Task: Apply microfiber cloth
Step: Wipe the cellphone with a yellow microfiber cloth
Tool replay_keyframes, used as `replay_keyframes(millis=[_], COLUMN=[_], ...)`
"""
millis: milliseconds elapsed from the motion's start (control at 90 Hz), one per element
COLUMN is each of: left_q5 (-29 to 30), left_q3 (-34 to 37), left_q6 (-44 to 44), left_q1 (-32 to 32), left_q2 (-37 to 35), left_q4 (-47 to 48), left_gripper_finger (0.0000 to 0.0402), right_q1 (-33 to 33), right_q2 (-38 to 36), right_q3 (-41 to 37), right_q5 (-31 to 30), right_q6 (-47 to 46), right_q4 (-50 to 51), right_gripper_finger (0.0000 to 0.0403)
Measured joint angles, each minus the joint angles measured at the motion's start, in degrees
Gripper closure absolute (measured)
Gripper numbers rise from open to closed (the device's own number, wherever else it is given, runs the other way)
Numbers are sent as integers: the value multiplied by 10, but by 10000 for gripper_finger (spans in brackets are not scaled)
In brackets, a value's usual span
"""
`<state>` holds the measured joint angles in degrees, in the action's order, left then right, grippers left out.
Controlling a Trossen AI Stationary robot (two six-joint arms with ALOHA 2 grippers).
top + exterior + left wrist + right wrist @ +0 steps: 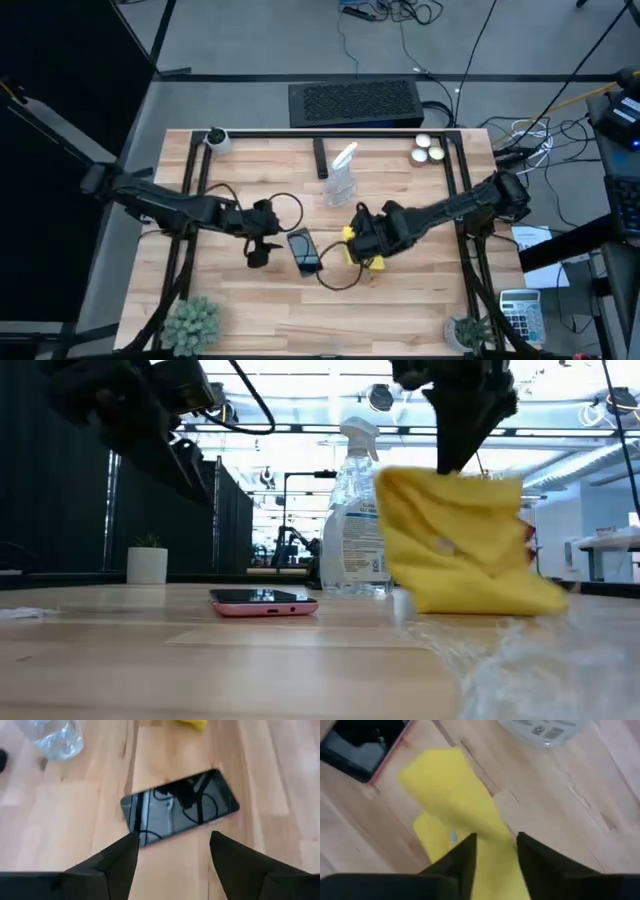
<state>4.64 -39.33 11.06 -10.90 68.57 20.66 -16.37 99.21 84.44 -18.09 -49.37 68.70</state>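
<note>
The right pincer (495,847) pinches the microfiber cloth (455,795), which droops just beside the phone (303,250) on the table (400,310). The left pincer (172,855) hovers spread wide over the phone. Wiping appears not yet begun.
</note>
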Motion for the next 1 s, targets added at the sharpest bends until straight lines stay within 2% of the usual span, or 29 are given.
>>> replay_keyframes(millis=[89, 178, 289, 400, 533, 644, 811, 1000], left_q5=[1, 3, 6, 8, 9, 10, 33, 35], left_q3=[13, 44, 90, 106, 101, 99, 98, 99], left_q6=[13, 37, 66, 65, 47, 48, 34, 31], left_q1=[-9, -21, -34, -35, -31, -30, -30, -13], left_q2=[0, 11, 44, 95, 171, 207, 223, 224], left_q4=[8, -39, -138, -233, -265, -293, -323, -335], left_gripper_finger=[175, 175, 175, 175, 175, 175, 175, 175], right_q1=[12, 5, -14, -24, -21, -16, -11, -10], right_q2=[-12, -20, -2, 44, 114, 160, 213, 231], right_q3=[0, 0, -8, -25, -34, -34, -34, -33], right_q5=[30, 14, 22, 50, 59, 56, 60, 60], right_q6=[30, 55, 114, 128, 101, 79, 77, 96], right_q4=[-11, -96, -262, -357, -384, -390, -450, -499], right_gripper_finger=[212, 190, 180, 183, 192, 197, 197, 197])
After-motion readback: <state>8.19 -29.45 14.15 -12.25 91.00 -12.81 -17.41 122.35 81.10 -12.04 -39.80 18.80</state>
